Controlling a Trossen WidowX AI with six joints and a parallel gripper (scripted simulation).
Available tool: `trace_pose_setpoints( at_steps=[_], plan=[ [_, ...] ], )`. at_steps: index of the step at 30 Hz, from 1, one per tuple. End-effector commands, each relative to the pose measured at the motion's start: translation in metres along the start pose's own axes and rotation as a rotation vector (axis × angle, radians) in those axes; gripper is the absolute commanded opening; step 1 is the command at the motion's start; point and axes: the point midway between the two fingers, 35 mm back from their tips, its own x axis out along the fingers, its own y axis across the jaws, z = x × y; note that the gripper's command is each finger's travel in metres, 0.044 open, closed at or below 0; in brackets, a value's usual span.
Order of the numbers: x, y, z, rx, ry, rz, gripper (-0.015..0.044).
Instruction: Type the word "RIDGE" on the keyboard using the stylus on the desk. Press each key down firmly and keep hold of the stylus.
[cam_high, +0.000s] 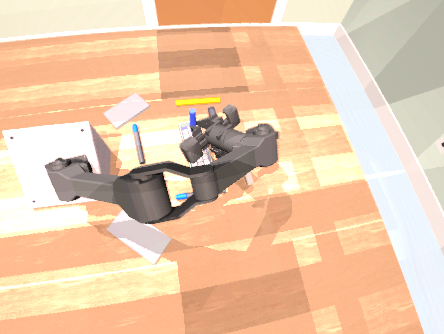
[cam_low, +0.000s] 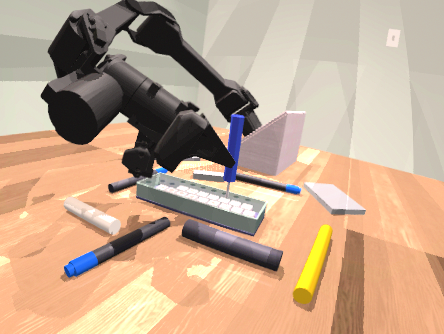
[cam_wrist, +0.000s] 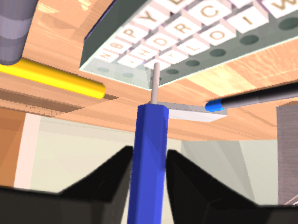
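Note:
My gripper (cam_high: 196, 131) (cam_low: 229, 161) (cam_wrist: 149, 155) is shut on the blue stylus (cam_high: 192, 116) (cam_low: 235, 135) (cam_wrist: 150, 145) and holds it upright. The stylus's thin grey tip points down onto the small white-keyed keyboard (cam_high: 185, 135) (cam_low: 195, 212) (cam_wrist: 190, 35), in the key row along one long edge, toward one end. In the wrist view the tip meets the keys near that edge; I cannot tell which key it is on, or whether it presses. The arm hides much of the keyboard in the top view.
Around the keyboard lie a yellow cylinder (cam_high: 197, 101) (cam_low: 312, 265) (cam_wrist: 55, 80), a dark cylinder (cam_low: 232, 245), a white cylinder (cam_low: 92, 215) and blue-capped markers (cam_low: 117, 245) (cam_low: 265, 183) (cam_high: 138, 143). A grey slab (cam_low: 335, 198) and a white wedge block (cam_low: 277, 142) stand behind.

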Motion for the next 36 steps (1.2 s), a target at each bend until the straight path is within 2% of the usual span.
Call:
trace_pose_setpoints(
  at_steps=[1, 36],
  plan=[
    [0.0, 0.0, 0.001, -0.006, -0.003, 0.0, 0.0081],
    [0.006, -0.001, 0.011, -0.005, -0.003, 0.0, 0.0081]
  ],
)
